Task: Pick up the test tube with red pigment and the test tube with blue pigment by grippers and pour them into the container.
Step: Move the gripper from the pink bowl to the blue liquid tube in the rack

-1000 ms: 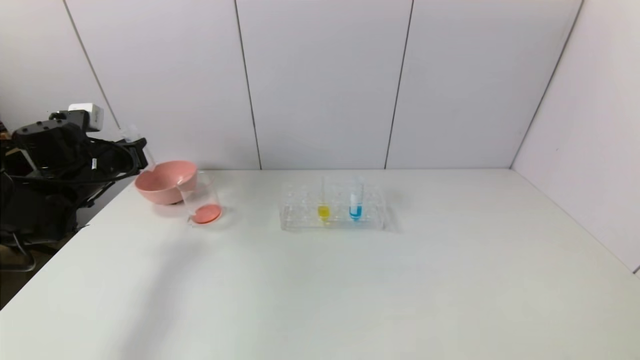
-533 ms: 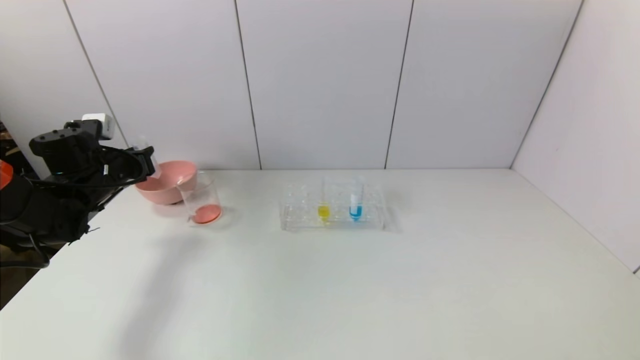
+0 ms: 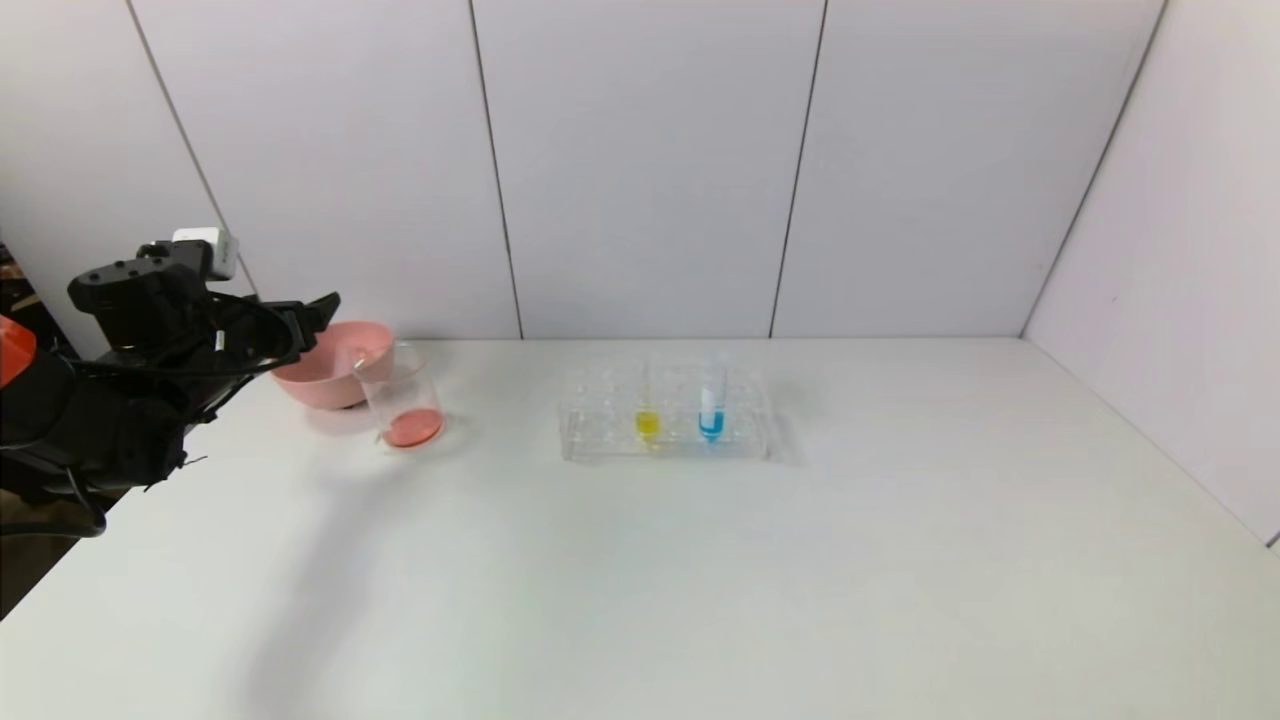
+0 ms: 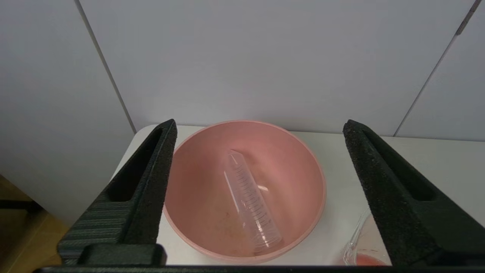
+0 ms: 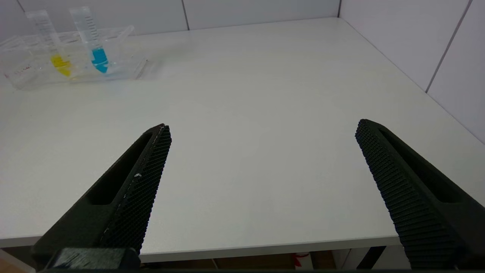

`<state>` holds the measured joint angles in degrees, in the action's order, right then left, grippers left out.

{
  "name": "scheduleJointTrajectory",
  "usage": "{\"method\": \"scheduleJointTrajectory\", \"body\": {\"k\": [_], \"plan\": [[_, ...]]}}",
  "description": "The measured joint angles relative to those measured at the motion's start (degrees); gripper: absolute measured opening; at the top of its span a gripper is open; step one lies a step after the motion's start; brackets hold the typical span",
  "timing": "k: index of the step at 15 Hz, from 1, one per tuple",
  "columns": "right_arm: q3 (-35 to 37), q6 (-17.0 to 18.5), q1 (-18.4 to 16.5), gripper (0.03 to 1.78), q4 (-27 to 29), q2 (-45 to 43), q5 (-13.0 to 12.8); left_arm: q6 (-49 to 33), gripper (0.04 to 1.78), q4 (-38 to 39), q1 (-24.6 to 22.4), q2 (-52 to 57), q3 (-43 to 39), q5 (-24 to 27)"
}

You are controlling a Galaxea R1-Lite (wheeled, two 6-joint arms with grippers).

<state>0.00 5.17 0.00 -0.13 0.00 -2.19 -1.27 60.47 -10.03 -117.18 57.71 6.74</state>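
Nearest the robot, the right gripper (image 5: 261, 197) hangs low at the near edge of the tabletop (image 3: 700, 580), its fingers (image 5: 140, 182) spread wide and grasping nothing; it looks parked, facing the rack as if waiting for its turn.

Farther out in mid-table stands the clear tube rack (image 3: 665, 425), which keeps its tubes upright so that a gripper can take them from above. In it the test tube with blue pigment (image 3: 711, 408) stands beside a yellow-liquid tube (image 3: 647, 410), both untouched, so the blue half of the task is not yet done.

To the left, the container (image 3: 402, 400) stands with a layer of orange-red liquid on its bottom, which suggests the red pour is done. Just behind it, touching or nearly so, sits the pink bowl (image 3: 335, 362).

The left gripper (image 3: 318, 312) hovers above the bowl's near-left rim, fingers (image 4: 151, 178) released and apart. In the bowl an emptied clear test tube (image 4: 250, 204) lies slanted against the wall, probably the red one, dropped there as a discard place.
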Motion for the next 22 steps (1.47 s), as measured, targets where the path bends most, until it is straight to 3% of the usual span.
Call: {"method": "scheduleJointTrajectory", "body": {"k": [3, 7, 12, 19, 22], "plan": [[0.00, 0.00, 0.00, 1.77, 0.02, 0.00, 0.00, -0.22, 1.75, -0.96, 1.60, 2.07, -0.71, -1.67], [0.00, 0.00, 0.00, 1.77, 0.04, 0.00, 0.00, -0.96, 1.76, -10.12, 10.30, 11.25, -3.85, -12.12], [0.00, 0.00, 0.00, 1.77, 0.00, 0.00, 0.00, -6.78, 1.76, -25.51, 29.99, 23.54, -8.11, -25.70], [0.00, 0.00, 0.00, 1.77, 0.00, 0.00, 0.00, -17.20, 1.76, -27.28, 60.50, 21.72, -7.46, -54.72], [0.00, 0.00, 0.00, 1.77, 0.06, 0.00, 0.00, -19.98, 1.76, -27.26, 67.15, 13.96, -1.49, -63.63]]}}
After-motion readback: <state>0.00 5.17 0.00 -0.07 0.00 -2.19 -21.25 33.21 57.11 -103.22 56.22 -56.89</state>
